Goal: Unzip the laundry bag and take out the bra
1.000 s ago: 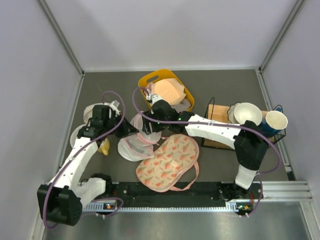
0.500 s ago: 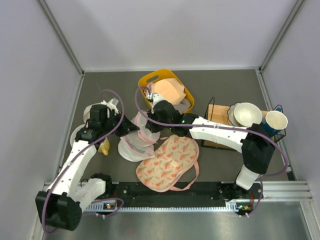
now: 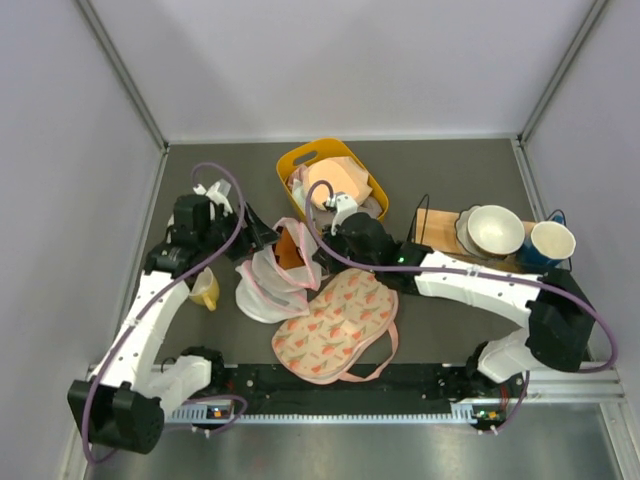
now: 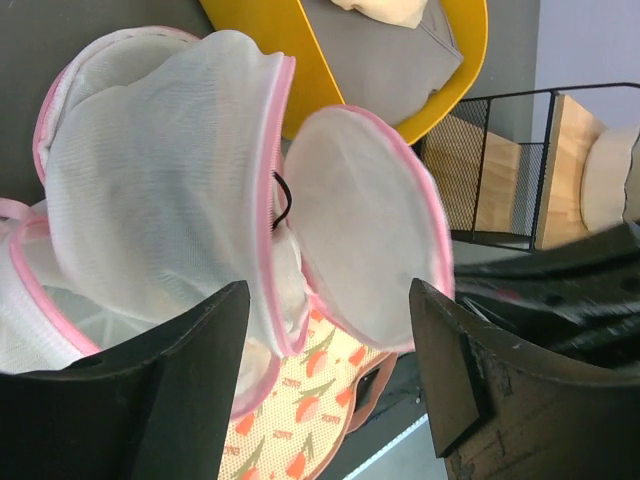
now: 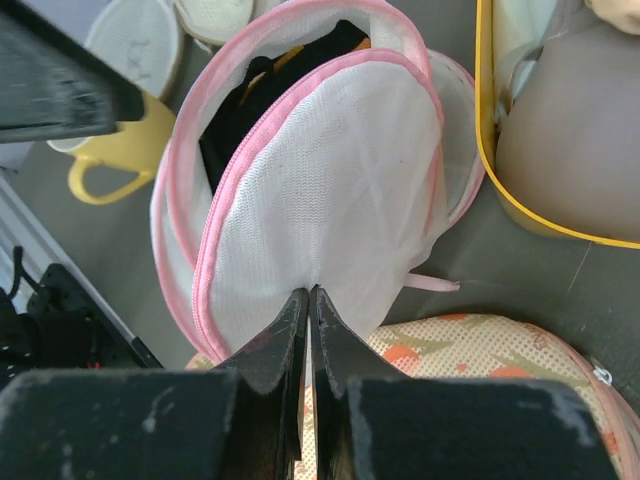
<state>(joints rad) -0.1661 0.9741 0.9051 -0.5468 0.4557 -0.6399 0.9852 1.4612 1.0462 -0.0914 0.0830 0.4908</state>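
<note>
The laundry bag [image 3: 272, 272] stands open left of centre, its white mesh domes edged with pink zipper. The burnt-orange bra [image 3: 293, 246] shows in the gap between the domes; in the right wrist view it is a dark and orange shape [image 5: 262, 66] inside the opening. My right gripper [image 5: 310, 292] is shut on the mesh of the near dome [image 5: 330, 190], and sits at the bag's right side [image 3: 323, 250]. My left gripper [image 4: 328, 296] is open, its fingers either side of the domes [image 4: 160, 180] without touching them, at the bag's upper left [image 3: 262, 237].
A yellow basket [image 3: 300, 160] with a pale peach bra stands behind the bag. A cream pouch with red print [image 3: 335, 320] lies in front. A yellow mug [image 3: 205, 290] is at the left. A wire rack [image 3: 440, 245] with bowls and a cup stands right.
My left gripper has opened, let go of the bag and drawn back. My right gripper has shut on the mesh and pulled the dome rightward, exposing the orange bra.
</note>
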